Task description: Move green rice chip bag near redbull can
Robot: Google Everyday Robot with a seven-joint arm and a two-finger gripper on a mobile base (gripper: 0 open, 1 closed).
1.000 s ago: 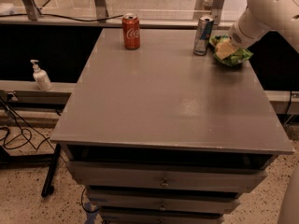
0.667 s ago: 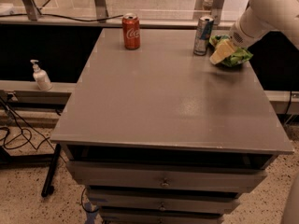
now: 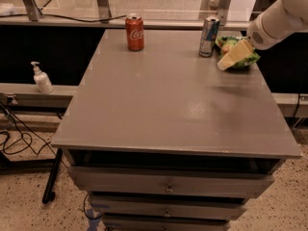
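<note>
Green rice chip bag (image 3: 247,60), one, beside one redbull can (image 3: 209,35), gripper (image 3: 226,61) over it, grip unclear

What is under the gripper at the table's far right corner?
The green rice chip bag lies under the gripper, beside the redbull can. The gripper covers the bag's middle.

Cream claw (image 3: 234,55) above light-green rice chip bag (image 3: 250,60), beside silver-blue redbull can (image 3: 209,36); red Coca-Cola can (image 3: 135,32), grey table (image 3: 168,105)

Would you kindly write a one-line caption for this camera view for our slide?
The gripper is at the chip bag beside the Red Bull can, back right of the table.
</note>
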